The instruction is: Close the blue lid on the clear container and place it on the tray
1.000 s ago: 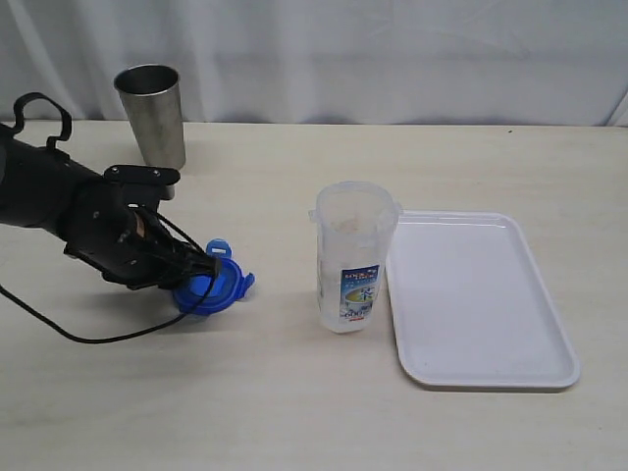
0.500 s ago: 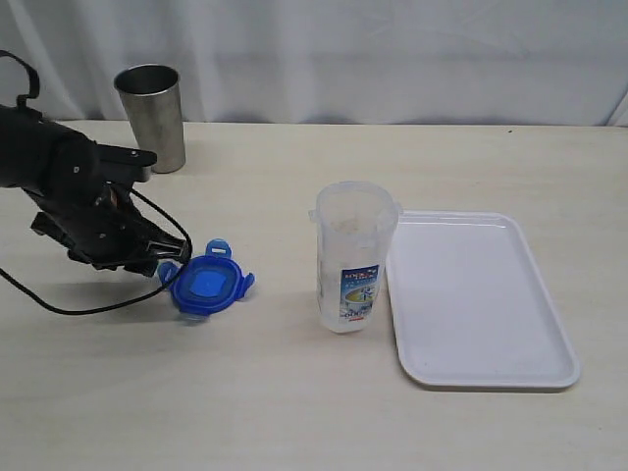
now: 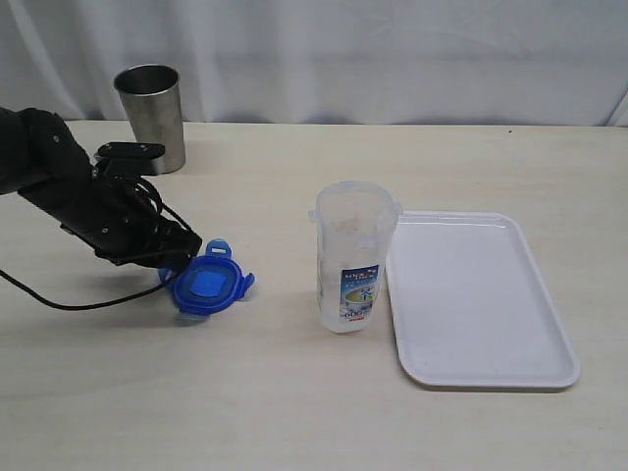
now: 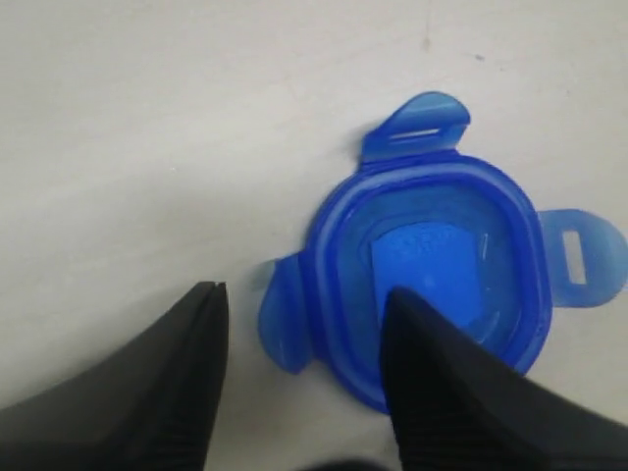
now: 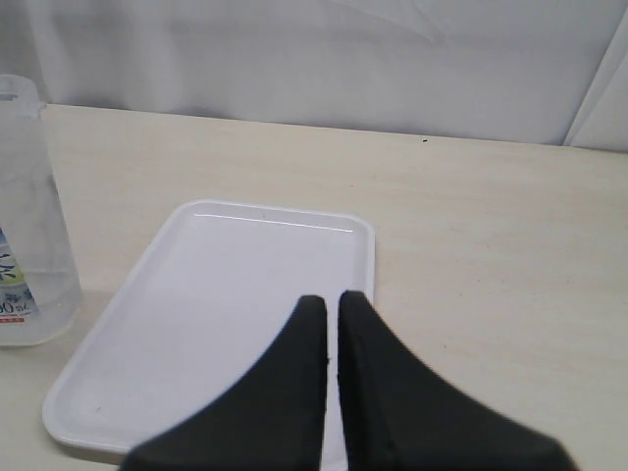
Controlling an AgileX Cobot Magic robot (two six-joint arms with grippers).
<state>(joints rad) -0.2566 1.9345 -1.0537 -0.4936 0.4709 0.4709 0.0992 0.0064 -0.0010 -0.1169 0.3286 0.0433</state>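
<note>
Now left fingers (image 4: 167,392) gape astride the rim of the translucent rounded-square blue lid (image 4: 442,265); right fingers (image 5: 285,392) clenched.

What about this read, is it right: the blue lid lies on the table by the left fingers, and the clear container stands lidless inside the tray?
Not quite. The clear container stands lidless on the table beside the tray, not inside it; the exterior view shows this. The rest holds: the blue lid lies on the table by the left fingers.
</note>
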